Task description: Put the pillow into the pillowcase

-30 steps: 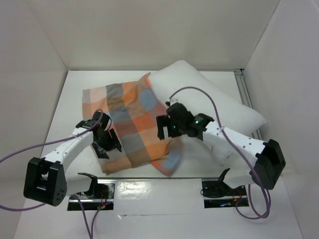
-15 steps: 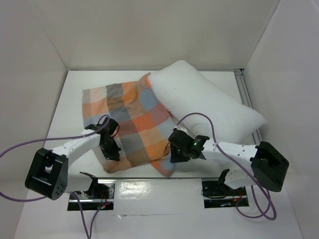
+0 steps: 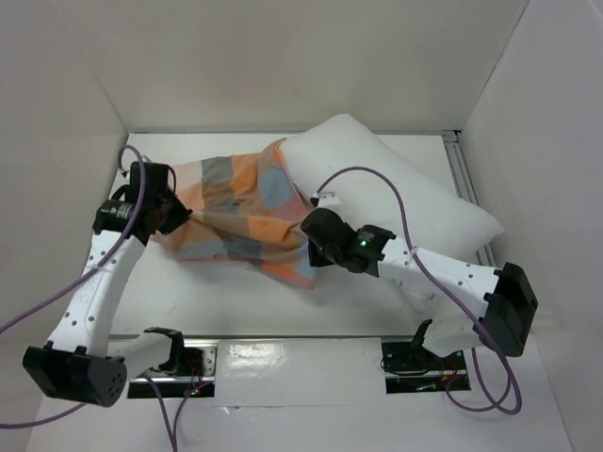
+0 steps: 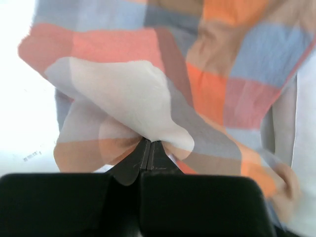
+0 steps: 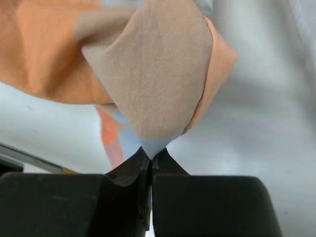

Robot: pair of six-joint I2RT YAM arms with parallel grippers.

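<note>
The pillowcase (image 3: 236,212) is thin, limp cloth, light and quick to fold or slip, so it needs a pinch at each end of its open hem to keep a mouth. It hangs bunched between the two arms, lifted partly off the worktop (image 3: 226,301). Its length runs left to right, and the right end dips toward the near edge. The left fingers (image 4: 134,164) are pressed together on a fold at its left edge. The right fingers (image 5: 129,172) are pressed together on a corner at its near right. I cannot tell which edge is the opening, or whether either pinch holds one layer only.

The pillow (image 3: 405,202) looks soft, bulky and light. It will likely squash under a grip and spring back, so a corner or short end is the better hold for feeding it in. It lies on the right half of the worktop, its long axis slanting from far centre to near right. Its far-left end touches the pillowcase's far corner.
</note>
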